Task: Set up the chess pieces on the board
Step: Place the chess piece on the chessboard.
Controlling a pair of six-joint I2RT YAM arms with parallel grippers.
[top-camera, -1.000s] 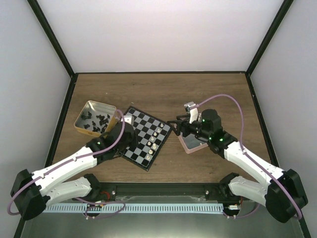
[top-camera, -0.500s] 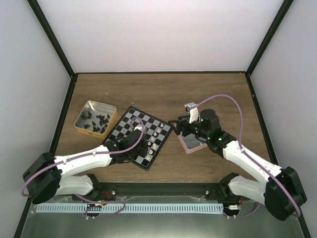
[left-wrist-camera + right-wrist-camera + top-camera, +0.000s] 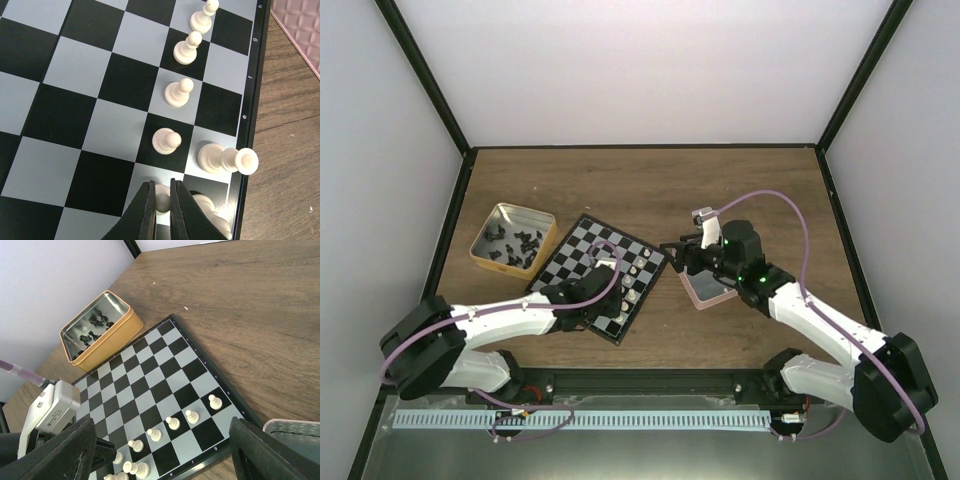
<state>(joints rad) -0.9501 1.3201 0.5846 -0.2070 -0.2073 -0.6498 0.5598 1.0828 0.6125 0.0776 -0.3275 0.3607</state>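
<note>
Leftmost, the gold tin [image 3: 111, 340] held black chess pieces [image 3: 92, 326]. Just beside it lay the board [image 3: 575, 255], with cream pawns [image 3: 178, 93] standing in a row along its right-hand edge and larger cream pieces standing upright. The left gripper [image 3: 161, 184] was low over the near end of that row, its fingers drawn almost together and pinching a cream pawn [image 3: 162, 199]. The right gripper [image 3: 160, 460] hung just off the board's right corner, near the pink tray [image 3: 705, 292], jaws spread wide and holding nothing.
</note>
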